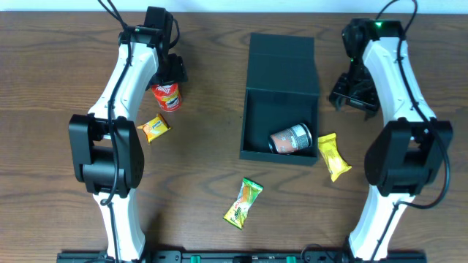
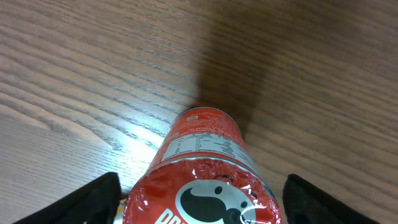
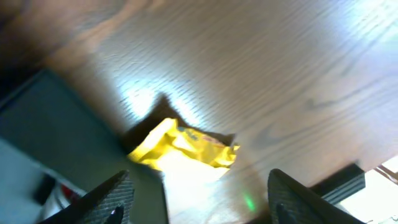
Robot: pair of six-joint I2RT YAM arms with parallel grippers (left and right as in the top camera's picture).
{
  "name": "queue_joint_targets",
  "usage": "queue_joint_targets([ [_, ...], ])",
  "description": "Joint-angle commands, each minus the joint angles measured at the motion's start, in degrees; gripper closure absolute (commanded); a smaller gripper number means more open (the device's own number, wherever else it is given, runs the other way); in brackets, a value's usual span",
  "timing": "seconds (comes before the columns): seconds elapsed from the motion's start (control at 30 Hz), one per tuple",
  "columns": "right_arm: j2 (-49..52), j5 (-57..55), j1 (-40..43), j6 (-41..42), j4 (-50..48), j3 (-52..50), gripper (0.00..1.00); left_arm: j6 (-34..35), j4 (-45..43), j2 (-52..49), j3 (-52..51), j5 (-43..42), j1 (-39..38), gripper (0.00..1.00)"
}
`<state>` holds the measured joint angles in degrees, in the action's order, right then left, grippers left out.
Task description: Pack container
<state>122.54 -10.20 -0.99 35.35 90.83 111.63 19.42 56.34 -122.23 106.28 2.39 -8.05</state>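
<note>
**Left tool** (image 2: 202,190) – released. Its two dark fingers (image 2: 93,202) stand spread to either side of a red can (image 2: 205,134), and a thin gap shows on each side, so the can is not grasped. From the wrist camera the can's printed face fills the space between the fingers. In the overhead view the tool sits over the far side of the can, on the left half of the wooden table (image 2: 74,74). The can stands upright.

**Right tool** (image 3: 199,196) – released, with nothing between the fingers. The wrist view is blurred. A crumpled yellow packet (image 3: 180,146) lies on the table ahead of the fingers, hard against the outer wall of the container (image 1: 270,109).

**Container** – dark teal-green, square, at mid-table between the two arms. Its hinged lid (image 1: 281,62) lies thrown back flat on the far side. Inside, one dark grey can (image 1: 291,139) lies on its side in the near right corner; the remaining floor is bare.

**Loose items on the table** – an orange-yellow packet (image 1: 153,128) lies near the red can on its near side. A green packet (image 1: 243,202) lies in front of the container, apart from it.
</note>
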Motion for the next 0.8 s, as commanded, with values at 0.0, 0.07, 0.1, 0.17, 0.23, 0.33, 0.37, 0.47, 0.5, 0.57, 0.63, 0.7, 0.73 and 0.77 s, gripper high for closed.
queue_joint_targets([
  [0.0,0.37,-0.24,-0.57,1.03,0.02,1.07,0.34,-0.24,0.17,0.63,0.74,1.03,-0.02,0.14],
  [0.07,0.37,-0.13,-1.38,1.03,-0.22,1.05,0.37,-0.50,0.17,0.63,0.74,1.03,-0.02,0.14],
  [0.1,0.37,-0.33,-1.73,1.05,-0.28,1.03,0.44,-0.70,0.17,0.63,0.74,1.03,-0.02,0.14],
  [0.17,0.37,-1.01,-2.40,1.09,-1.05,0.87,0.76,-1.03,0.17,0.63,0.74,1.03,-0.02,0.14],
  [0.23,0.39,-1.68,-2.82,2.45,-1.55,0.24,0.98,-1.09,0.11,0.63,0.74,1.20,-0.02,0.14],
  [0.33,0.39,-1.51,-2.84,3.39,-2.62,-1.31,0.98,-1.29,-0.26,0.63,0.74,1.20,-0.02,0.14],
  [0.37,0.39,-1.25,-2.86,3.39,-2.99,-1.88,0.98,-1.29,-0.33,0.63,0.74,1.22,-0.02,0.14],
  [0.47,0.39,0.42,-2.91,3.39,-4.57,-4.15,0.98,-1.31,-0.76,0.63,0.68,1.22,-0.02,0.14],
  [0.5,0.39,1.49,-2.93,3.39,-5.42,-5.11,0.98,-1.31,-0.87,0.63,0.68,1.22,-0.02,0.14],
  [0.57,0.39,3.10,-2.95,3.37,-6.51,-6.40,0.98,-1.42,-0.96,0.63,0.68,1.20,-0.02,0.17],
  [0.63,0.39,3.91,-3.17,3.37,-7.52,-7.28,0.98,-1.49,-1.16,0.61,0.66,1.25,-0.02,0.17],
  [0.7,0.39,4.28,-3.50,3.37,-7.74,-7.45,0.98,-1.49,-2.10,0.61,0.11,1.22,0.00,0.16],
  [0.73,0.39,4.26,-3.63,3.37,-7.89,-7.45,0.98,-1.49,-2.64,0.61,-0.31,1.22,0.00,0.16],
  [0.77,0.39,4.26,-3.78,3.37,-8.02,-7.45,0.98,-1.49,-3.08,0.61,-0.74,1.22,0.00,0.16],
])
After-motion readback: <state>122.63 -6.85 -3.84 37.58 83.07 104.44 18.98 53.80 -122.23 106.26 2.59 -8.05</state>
